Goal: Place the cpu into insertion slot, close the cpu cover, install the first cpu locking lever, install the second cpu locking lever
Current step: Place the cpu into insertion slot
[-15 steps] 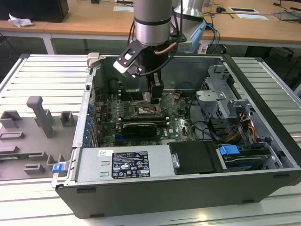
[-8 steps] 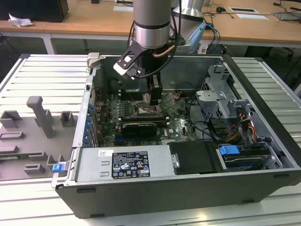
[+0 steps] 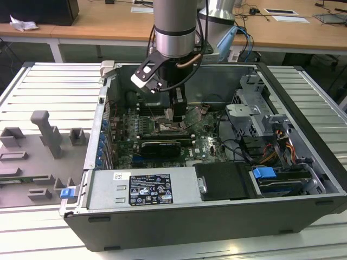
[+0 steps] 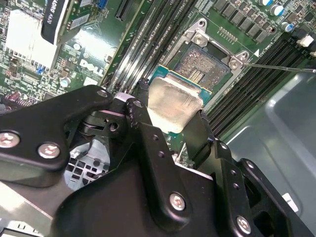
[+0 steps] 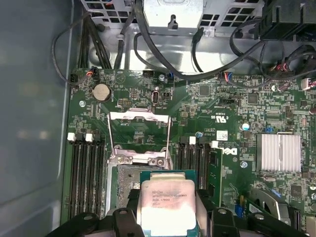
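I have the gripper closed on the cpu, a small flat square chip with a pale silver-grey metal top and a thin green rim, its black fingers clamped against two opposite edges. In the exterior view the gripper is down inside the open black computer case, low over the green motherboard.

The cpu hangs just over the near edge of the insertion slot, the square dark socket ringed by a silver metal frame. It is offset from the socket's middle and, as I judge it, not seated. The cpu cover, a thin silver frame plate with a cut-out middle, is swung open beyond the socket, so the way in is free.

To do this well I would square the chip's edges to the frame, centre it, keep it level and lower it straight. I would not slide it or press it, since the contact field looks delicate. The long black memory slots run on both sides, so sideways drift is my worry.

In the first wrist view the cpu shows a matte, faintly scuffed lid with small dark print.
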Motion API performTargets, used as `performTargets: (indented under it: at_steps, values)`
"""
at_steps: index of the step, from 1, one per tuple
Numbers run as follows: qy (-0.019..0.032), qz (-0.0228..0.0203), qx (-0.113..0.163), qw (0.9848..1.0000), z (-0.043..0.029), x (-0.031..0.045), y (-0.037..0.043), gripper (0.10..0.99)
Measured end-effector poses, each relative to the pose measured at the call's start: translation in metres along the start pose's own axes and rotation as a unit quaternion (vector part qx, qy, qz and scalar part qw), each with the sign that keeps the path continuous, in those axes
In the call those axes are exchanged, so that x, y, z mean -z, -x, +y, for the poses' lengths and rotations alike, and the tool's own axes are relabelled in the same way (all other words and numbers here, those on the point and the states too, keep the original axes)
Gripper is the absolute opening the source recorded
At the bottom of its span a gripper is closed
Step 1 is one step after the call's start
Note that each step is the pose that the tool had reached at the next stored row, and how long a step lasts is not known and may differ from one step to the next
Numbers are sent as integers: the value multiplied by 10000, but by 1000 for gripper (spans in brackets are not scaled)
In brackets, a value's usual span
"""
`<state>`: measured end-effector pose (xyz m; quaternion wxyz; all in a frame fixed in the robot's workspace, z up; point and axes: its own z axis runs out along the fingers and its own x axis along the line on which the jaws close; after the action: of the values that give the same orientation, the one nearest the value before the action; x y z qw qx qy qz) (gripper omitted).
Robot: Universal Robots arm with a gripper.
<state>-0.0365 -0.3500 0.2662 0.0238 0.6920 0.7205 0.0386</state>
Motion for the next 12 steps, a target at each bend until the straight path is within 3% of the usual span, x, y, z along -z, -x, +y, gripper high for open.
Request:
performTargets:
  at_steps: [4,6,12]
  values:
    - [0,-3,-31,10000,0,-44,-80,529]
    - [1,-3,-46,10000,-6,-122,-119,529]
    - [2,-8,-96,10000,-14,-164,-129,529]
